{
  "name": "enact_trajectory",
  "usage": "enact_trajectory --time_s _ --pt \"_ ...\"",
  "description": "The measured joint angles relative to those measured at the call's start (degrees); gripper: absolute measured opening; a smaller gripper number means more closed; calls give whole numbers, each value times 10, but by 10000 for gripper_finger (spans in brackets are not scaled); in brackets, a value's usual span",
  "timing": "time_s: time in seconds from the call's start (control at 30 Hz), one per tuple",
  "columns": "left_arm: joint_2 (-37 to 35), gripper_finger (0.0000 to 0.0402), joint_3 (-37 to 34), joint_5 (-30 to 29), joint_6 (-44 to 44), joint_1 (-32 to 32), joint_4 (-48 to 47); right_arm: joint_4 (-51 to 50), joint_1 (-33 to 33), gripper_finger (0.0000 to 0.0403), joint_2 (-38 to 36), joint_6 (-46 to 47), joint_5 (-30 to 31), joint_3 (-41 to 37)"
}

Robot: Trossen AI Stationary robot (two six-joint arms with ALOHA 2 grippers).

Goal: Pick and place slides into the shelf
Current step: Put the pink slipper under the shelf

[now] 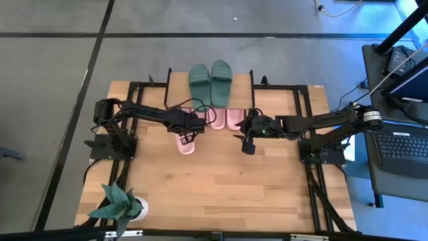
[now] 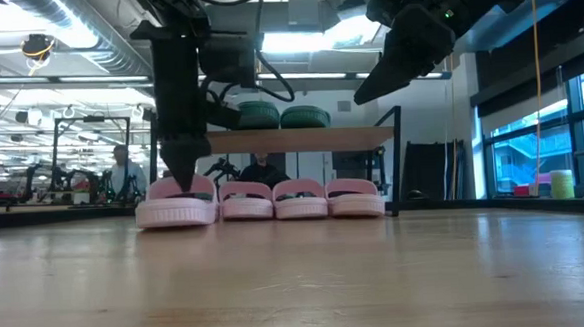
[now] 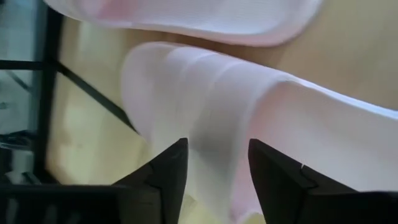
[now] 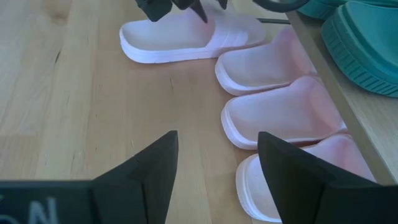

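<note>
A dark green pair of slides (image 1: 210, 82) (image 2: 279, 115) lies on the shelf's plank top (image 1: 177, 87) (image 2: 301, 140). Three pink slides (image 1: 226, 119) (image 2: 301, 200) (image 4: 280, 68) rest on the table under the shelf. A fourth pink slide (image 1: 186, 142) (image 2: 177, 208) (image 4: 180, 37) lies at the left end of the row, sticking out toward the near edge. My left gripper (image 1: 195, 127) (image 2: 185, 179) (image 3: 217, 168) points down over this slide's strap, open, one finger on each side of the strap's ridges. My right gripper (image 1: 244, 140) (image 2: 373, 84) (image 4: 217, 162) hangs open above the table, right of the row. My left gripper comes from above at the fourth pink slide's strap (image 3: 211, 112), at the end nearest the shelf. Its fingertips (image 2: 185, 185) reach down to the strap's top. I cannot tell whether they touch it. The slide lies flat on the table.
A potted artificial plant (image 1: 120, 204) stands at the table's near left corner. Black frame rails (image 1: 304, 100) flank the shelf. A laptop (image 1: 401, 147) sits on a stand beyond the right edge. A person (image 2: 122, 172) shows far behind. Bare wood spreads across the near half.
</note>
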Motion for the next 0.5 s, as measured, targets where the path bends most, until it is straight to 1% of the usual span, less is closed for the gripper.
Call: enact_trajectory --time_s 0.13,0.33,0.5 --pt "-1 163 0 33 0 -2 -3 0 0 221 0 0 0 0" --pt "-1 164 0 60 14 -16 -8 0 0 221 0 0 0 0" --pt "-1 164 0 65 17 -23 -9 0 0 221 0 0 0 0"
